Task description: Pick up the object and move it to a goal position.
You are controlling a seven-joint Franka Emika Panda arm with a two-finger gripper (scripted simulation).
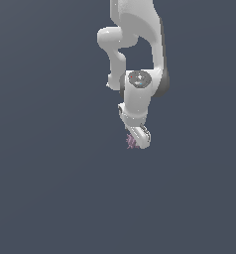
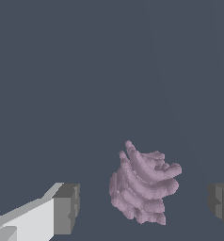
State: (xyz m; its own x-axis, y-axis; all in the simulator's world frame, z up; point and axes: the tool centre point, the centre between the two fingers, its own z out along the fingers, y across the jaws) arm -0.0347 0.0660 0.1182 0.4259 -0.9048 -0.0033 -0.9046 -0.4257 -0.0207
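One arm only, one claw [image 2: 142, 207], one object [image 2: 143, 187] — nothing else on the plain grey desk [image 1: 45, 188]. Claw spread wide: two dark pads, one [image 2: 67, 208] on each side of the mauve lump, clear gaps on both sides, neither pad touching it. Object seated on the desk between the fingers, nearer neither by much, its ridged stripes fanning out from a narrower base. Probably positioned so on purpose — jaws straddling the thing so that closing would bring both pads onto its flanks together, rather than nudging it sideways with one.

From the exterior view, arm [image 1: 137, 59] folded down over the spot, wrist pointed at the desk, most of the object hidden beneath the white hand; only a sliver of purple [image 1: 131, 142] peeping out at the exterior view's left of the claw. Height above the desk hard to judge from that angle — possibly low enough to close already, possibly still a little high.

No goal marker visible in either view, so the destination could not be told. Judged as the moment just before the grasp: object not yet held, not yet lifted. Jagged, lumpy surface likely to give uneven contact, so a centred squeeze seemed the safer choice.
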